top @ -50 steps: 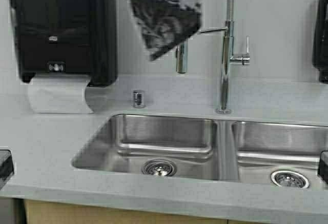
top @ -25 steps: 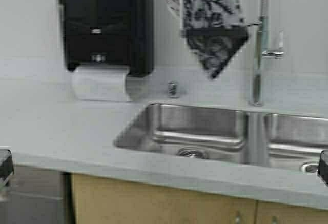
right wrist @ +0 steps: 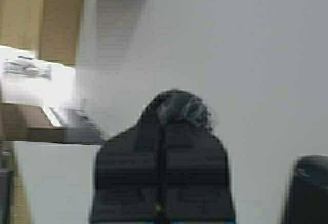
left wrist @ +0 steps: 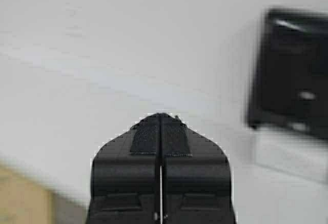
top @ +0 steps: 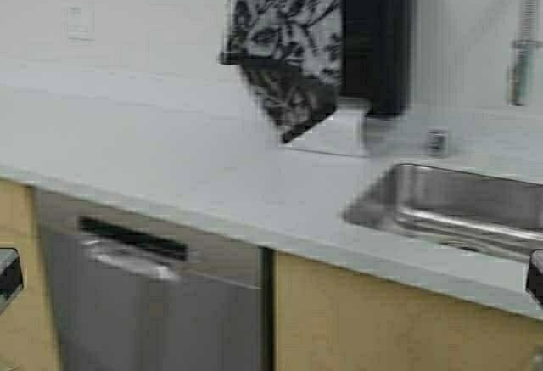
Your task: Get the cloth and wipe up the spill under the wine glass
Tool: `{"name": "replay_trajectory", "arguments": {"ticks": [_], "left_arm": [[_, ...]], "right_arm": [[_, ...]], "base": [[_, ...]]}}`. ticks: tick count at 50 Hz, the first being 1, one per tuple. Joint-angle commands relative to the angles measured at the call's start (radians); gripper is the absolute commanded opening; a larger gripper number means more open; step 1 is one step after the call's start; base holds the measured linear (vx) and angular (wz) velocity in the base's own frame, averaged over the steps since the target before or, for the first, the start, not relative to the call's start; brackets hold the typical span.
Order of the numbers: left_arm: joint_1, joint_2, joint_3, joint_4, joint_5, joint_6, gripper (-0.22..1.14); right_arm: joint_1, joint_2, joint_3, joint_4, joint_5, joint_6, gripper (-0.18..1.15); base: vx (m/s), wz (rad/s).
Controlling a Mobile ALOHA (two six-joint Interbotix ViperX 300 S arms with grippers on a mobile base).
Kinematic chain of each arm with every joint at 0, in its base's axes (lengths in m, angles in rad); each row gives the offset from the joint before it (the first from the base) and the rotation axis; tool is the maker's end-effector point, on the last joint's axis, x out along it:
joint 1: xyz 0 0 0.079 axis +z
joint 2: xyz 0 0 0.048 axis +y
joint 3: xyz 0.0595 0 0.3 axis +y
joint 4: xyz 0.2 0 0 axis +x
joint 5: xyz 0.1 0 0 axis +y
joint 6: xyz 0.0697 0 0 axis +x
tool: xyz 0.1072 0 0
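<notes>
High view: grey counter (top: pixel 170 167) above a steel dishwasher (top: pixel 144 303); right claw (right wrist: pixel 163 126) pinches the cloth (top: pixel 288 44), left claw (left wrist: pixel 160 131) pressed together.

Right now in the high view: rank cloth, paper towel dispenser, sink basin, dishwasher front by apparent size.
1. dishwasher front, largest, though it sits farther from the camera than the cloth
2. cloth, hanging high and close to the camera, so inflated
3. sink basin, cut off by the frame edge
4. paper towel dispenser, partly hidden behind the cloth

2 and 3 look close.
</notes>
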Motion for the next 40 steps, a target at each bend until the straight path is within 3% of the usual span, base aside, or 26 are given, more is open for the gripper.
{"name": "replay_trajectory", "arguments": {"ticks": [1,40], "left_arm": [[0.002,0.005,-0.021,-0.002,-0.006,0.002,0.02],[0.002,-0.041,-0.009,-0.009,-0.005,-0.018,0.02]], "right_arm": [[-0.002,-0.021,-0.014,0.002,-0.005,0.002,0.05],[-0.002,0.026,0.011,0.003,-0.005,-0.005,0.05]], "base": [[-0.16,0.56],[-0.14,0.49]]}}
